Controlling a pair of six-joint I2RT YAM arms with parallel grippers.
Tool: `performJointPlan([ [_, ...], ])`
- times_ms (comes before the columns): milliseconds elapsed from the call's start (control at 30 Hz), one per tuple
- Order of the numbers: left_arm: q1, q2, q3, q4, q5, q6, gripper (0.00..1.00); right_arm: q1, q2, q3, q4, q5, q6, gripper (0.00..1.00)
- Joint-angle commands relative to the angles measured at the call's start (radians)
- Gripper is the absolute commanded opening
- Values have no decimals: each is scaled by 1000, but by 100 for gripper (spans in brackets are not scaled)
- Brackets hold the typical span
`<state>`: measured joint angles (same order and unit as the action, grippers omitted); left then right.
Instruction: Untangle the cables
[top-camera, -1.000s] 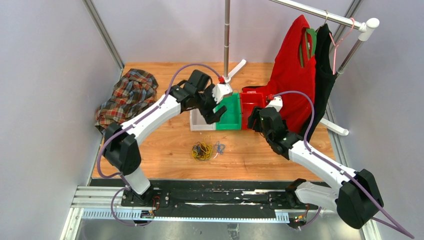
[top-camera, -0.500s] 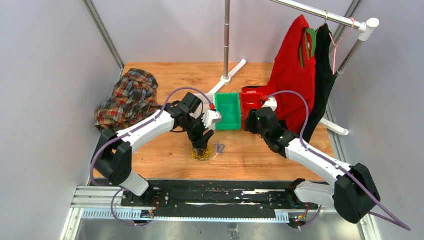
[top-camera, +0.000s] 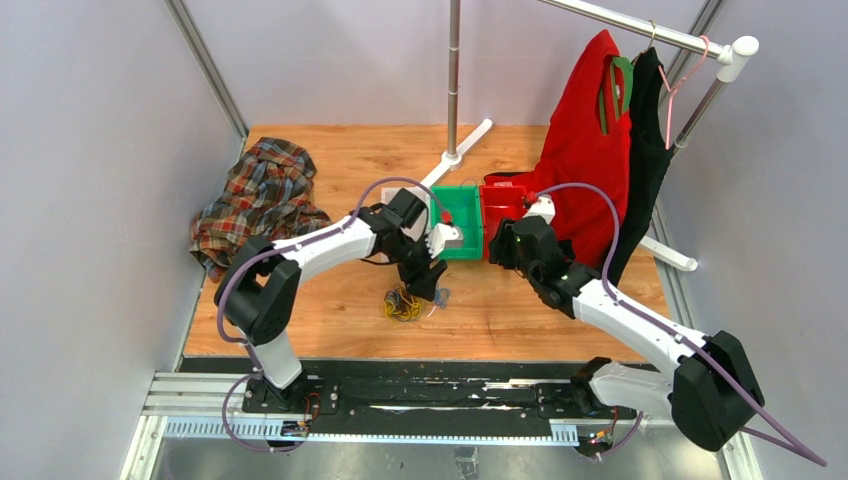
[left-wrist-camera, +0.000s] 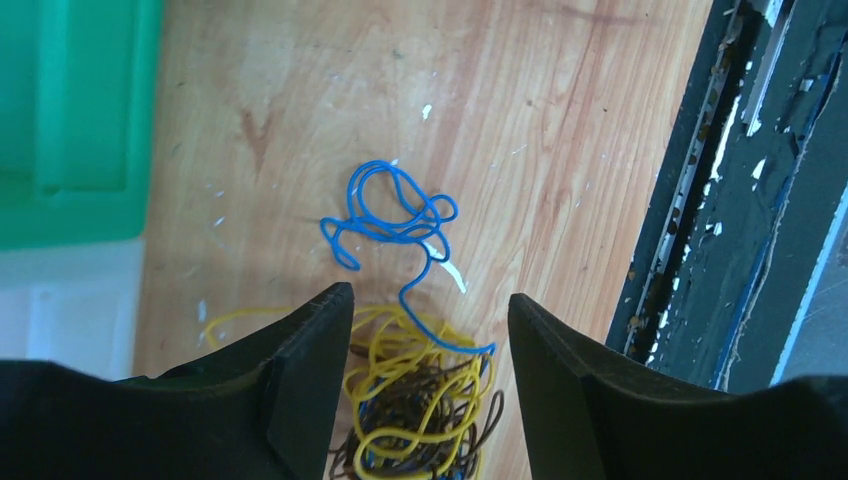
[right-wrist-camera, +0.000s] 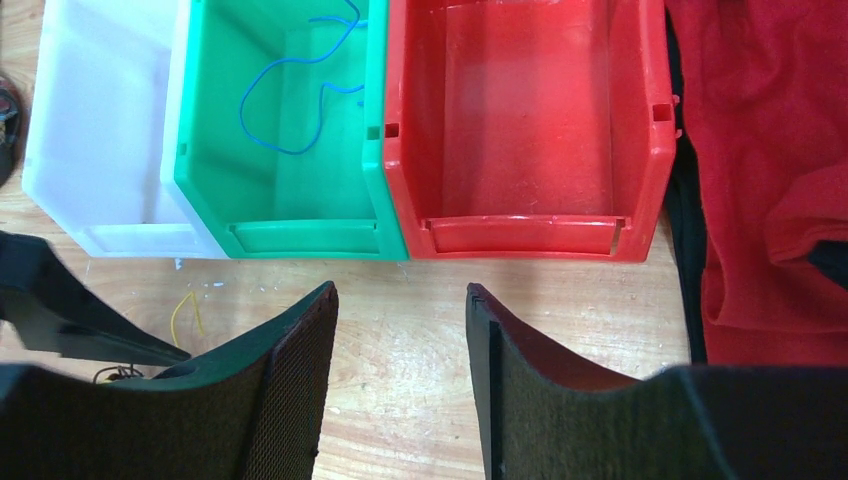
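Observation:
The cables (top-camera: 403, 304) lie as a small tangle of yellow and dark wires on the wooden table in front of the bins. In the left wrist view the tangle (left-wrist-camera: 420, 400) sits between and below my open fingers, and a loose curly blue cable (left-wrist-camera: 395, 215) lies just beyond it, one end running into the tangle. My left gripper (top-camera: 432, 283) hovers open right over the cables and holds nothing; it also shows in its own view (left-wrist-camera: 430, 300). My right gripper (right-wrist-camera: 400, 295) is open and empty above bare wood in front of the bins. One blue cable (right-wrist-camera: 300, 90) lies in the green bin (right-wrist-camera: 205, 130).
White bin (right-wrist-camera: 110, 130), green bin and empty red bin (right-wrist-camera: 525, 110) stand in a row behind the cables. A plaid shirt (top-camera: 255, 195) lies at the far left. Red and black garments (top-camera: 585, 150) hang from a rack at the right. The table's black front rail (left-wrist-camera: 740, 200) is close by.
My left arm has swung from above the bins down toward the near side and now hovers over the cable tangle. The right arm has barely moved.

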<state>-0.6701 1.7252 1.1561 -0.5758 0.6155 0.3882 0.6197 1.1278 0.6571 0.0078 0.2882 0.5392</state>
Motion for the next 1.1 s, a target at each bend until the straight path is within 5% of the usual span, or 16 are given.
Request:
performJointPlan([
  [0, -42, 38, 19, 39, -45, 10, 60, 12, -41, -27, -26, 21, 16, 49],
  [300, -54, 11, -27, 54, -205, 78, 48, 12, -50, -34, -17, 10, 18, 46],
  [633, -53, -112, 24, -166, -8, 105, 1, 12, -79, -20, -28, 7, 9, 32],
  [867, -22, -337, 112, -311, 63, 51, 1, 12, -95, -10, -2, -63, 2, 30],
  [1067, 24, -444, 237, -402, 16, -13, 1, 92, -76, 4, 125, -202, -51, 60],
])
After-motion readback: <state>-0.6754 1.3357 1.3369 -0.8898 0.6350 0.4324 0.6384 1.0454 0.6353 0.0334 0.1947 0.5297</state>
